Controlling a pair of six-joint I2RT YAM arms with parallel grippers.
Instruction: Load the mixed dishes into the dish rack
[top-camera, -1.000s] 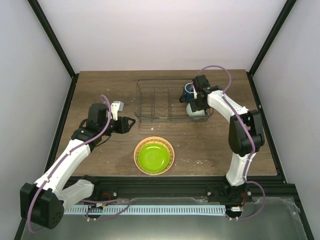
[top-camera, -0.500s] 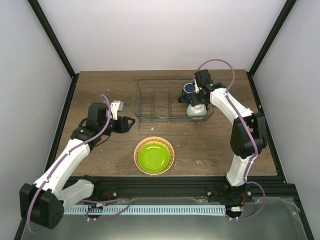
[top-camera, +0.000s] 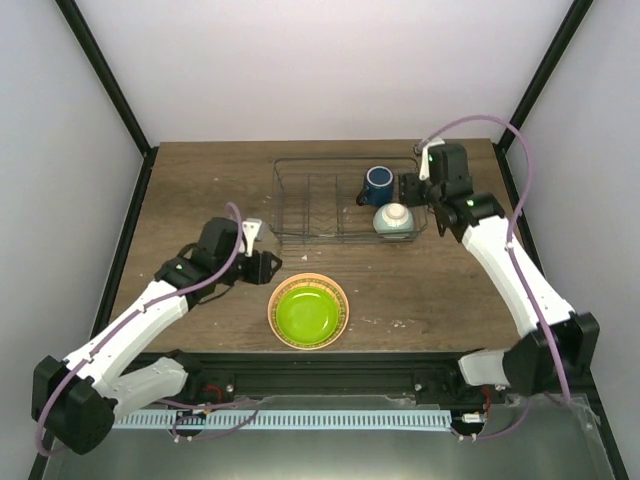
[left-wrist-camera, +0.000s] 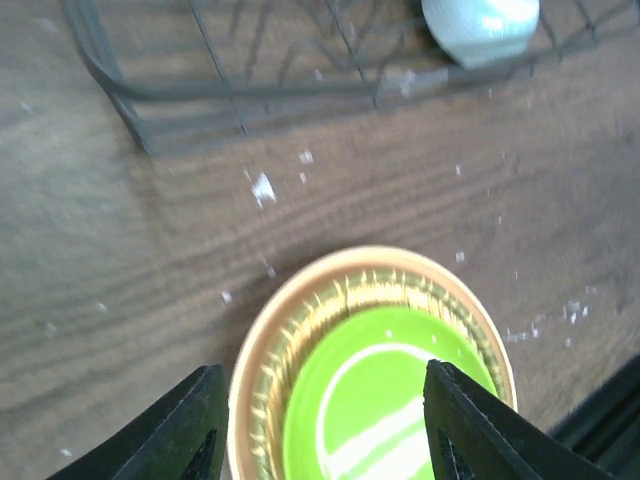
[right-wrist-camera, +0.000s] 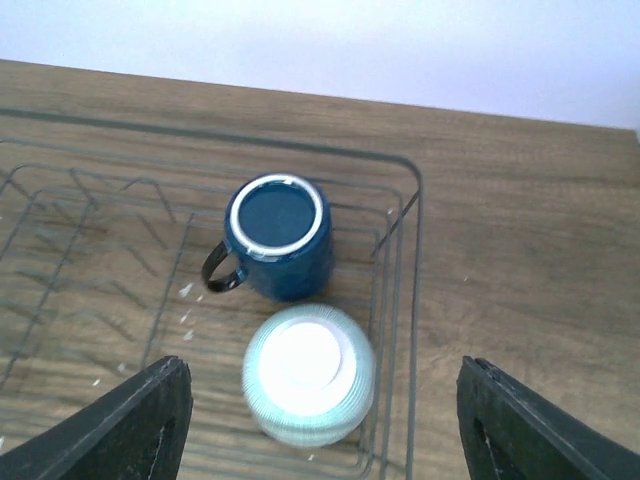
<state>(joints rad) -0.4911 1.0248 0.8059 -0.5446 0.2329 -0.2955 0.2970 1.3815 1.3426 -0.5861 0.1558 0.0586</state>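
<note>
**Tool state.** The left gripper (top-camera: 271, 268) is released. Its jaws are spread wide and hold nothing. The right gripper (top-camera: 409, 189) is also released, with its jaws wide apart and empty.

**Position of task items relative to the tools.**
- The left gripper hangs over the table (top-camera: 200, 180), left of centre and toward the near edge. The lime-green plate (top-camera: 307, 313) lies just to its right and slightly nearer the near edge. In the left wrist view the plate sits between the two fingers and below them, not touched.
- The right gripper hangs at the right end of the dish rack (top-camera: 305, 200), near the far right corner of the table. The mug (top-camera: 378, 184) and the bowl (top-camera: 393, 221) lie just beside it, apart from both fingers.

**Count.**
- Dark blue mug: one.
- Pale mint-green bowl: one.
- Lime-green plate: one.
- Orange woven-patterned plate (top-camera: 277, 301): one rim is visible. Whether more plates lie stacked beneath cannot be determined.

**Containers and contents.**
- The dish rack stands by the far edge, right of centre. It holds the mug and the bowl, both at its right end. The mug is on the far side with its handle pointing left. The bowl appears to be mouth down, on the near side, just beside the mug.
- The orange plate rests on the table at the middle of the near edge, outside the rack. It carries the lime-green plate, centred on it.
</note>
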